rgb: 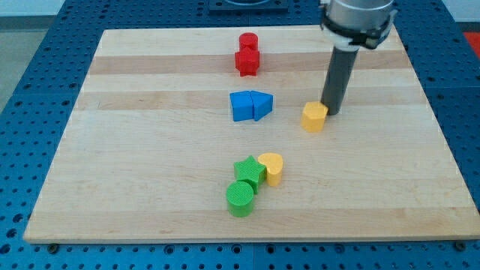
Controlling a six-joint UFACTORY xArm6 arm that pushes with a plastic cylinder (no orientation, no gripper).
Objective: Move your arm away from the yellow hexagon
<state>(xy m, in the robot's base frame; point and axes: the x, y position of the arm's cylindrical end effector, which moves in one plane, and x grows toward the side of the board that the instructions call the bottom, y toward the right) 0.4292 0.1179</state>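
The yellow hexagon (314,116) sits right of the board's middle. My tip (331,112) rests on the board just to the hexagon's right, touching or nearly touching its upper right side. The dark rod rises from there to the arm at the view's top. No other block is close to the tip.
A red cylinder (248,42) and red block (247,61) stand together near the top. Two blue blocks (250,106) sit left of the hexagon. A green star (248,171), green cylinder (241,199) and yellow heart (272,168) cluster low in the middle. The wooden board (112,150) lies on a blue perforated table.
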